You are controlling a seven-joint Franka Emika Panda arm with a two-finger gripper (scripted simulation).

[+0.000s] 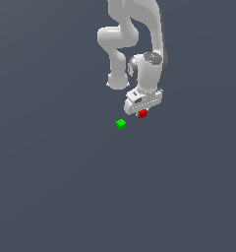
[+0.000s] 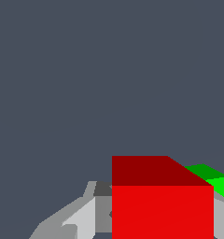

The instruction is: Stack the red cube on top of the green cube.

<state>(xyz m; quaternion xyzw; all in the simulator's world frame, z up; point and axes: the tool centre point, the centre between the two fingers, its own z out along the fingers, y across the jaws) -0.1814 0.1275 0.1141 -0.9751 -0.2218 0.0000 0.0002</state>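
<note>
Grey-blue floor [image 1: 56, 187] (flat, unmarked) carries the green cube [image 1: 121, 124]. Red cube [image 1: 143, 113] is in the air, above and to one side of it, gripper [image 1: 142, 112] clamped on it.

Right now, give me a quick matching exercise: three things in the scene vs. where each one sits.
Things:
1. small bright red plain cube
2. small bright green plain cube
3. white robot pincer

Places:
A. alone on the flat grey floor, towards the exterior view's left of the other cube
B. right under the white arm's end, filling the wrist view's foreground
C. low over the floor, right at the red cube

Pairs: 1-B, 2-A, 3-C

The pincer actually clamps the red cube.
</note>
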